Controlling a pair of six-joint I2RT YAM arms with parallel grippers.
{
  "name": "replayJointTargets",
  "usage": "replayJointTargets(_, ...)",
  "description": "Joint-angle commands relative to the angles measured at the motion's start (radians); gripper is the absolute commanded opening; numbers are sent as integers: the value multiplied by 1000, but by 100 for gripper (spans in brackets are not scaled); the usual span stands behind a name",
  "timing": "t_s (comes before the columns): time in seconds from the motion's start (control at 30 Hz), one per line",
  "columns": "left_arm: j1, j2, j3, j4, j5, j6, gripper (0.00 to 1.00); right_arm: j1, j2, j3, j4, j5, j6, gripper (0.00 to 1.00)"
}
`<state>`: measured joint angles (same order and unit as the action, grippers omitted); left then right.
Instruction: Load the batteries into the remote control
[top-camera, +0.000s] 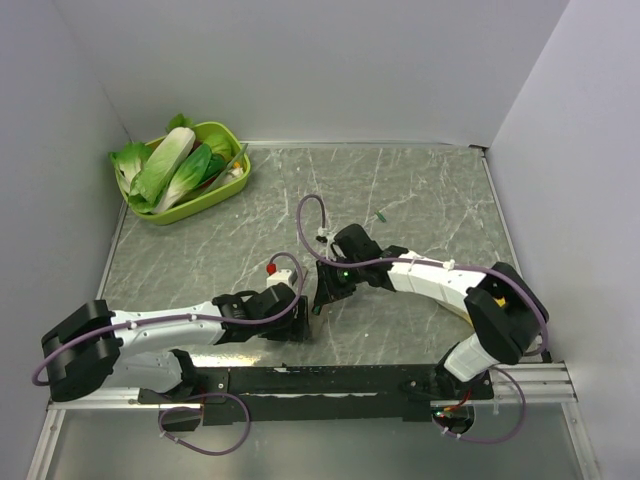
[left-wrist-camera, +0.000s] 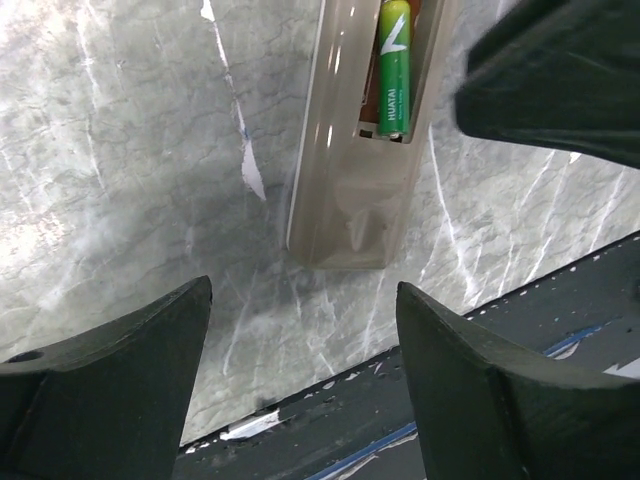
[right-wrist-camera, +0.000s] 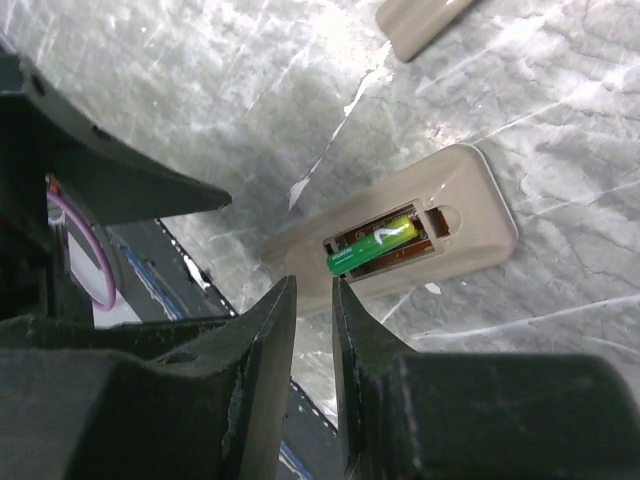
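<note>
Up in the far left corner of the table (top-camera: 420, 190), a green bowl (top-camera: 243, 172) holds leafy greens (top-camera: 170, 160). Near the middle of the near edge the remote control (left-wrist-camera: 350, 200) lies grey-brown side up, and its open compartment holds one green battery (left-wrist-camera: 394, 70). Only the overhead view shows the second battery (top-camera: 382, 216), loose toward the far edge, and the right wrist view shows a beige strip (right-wrist-camera: 420, 20) lying apart from the remote. The left gripper (left-wrist-camera: 305, 290) stands wide apart and empty at the remote's end, while the right gripper (right-wrist-camera: 310, 285), drawn nearly together with a slim gap, clamps nothing just beside the compartment.
</note>
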<state>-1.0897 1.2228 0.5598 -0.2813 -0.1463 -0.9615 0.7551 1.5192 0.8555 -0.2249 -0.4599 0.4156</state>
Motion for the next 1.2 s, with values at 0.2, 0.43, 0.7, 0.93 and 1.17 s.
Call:
replayJointTargets(0.2,2,6,6,28,-7,-39,75,6,78,50,-24,30,57,28)
replayJointTargets(0.43,5,0,5,27,-6,-37,73,7,111,60,-11,35,66,28)
replayJointTargets(0.7,4,-5,5,19,-12,-39,73,9,150,88,-5,33,63,28)
replayJointTargets(0.93,4,-3,9,14,-13,-37,73,9,170,102,-8,21,61,29)
replayJointTargets(1.17,4,-2,12,16,-19,-36,73,18,154,122,-28,36,25,33)
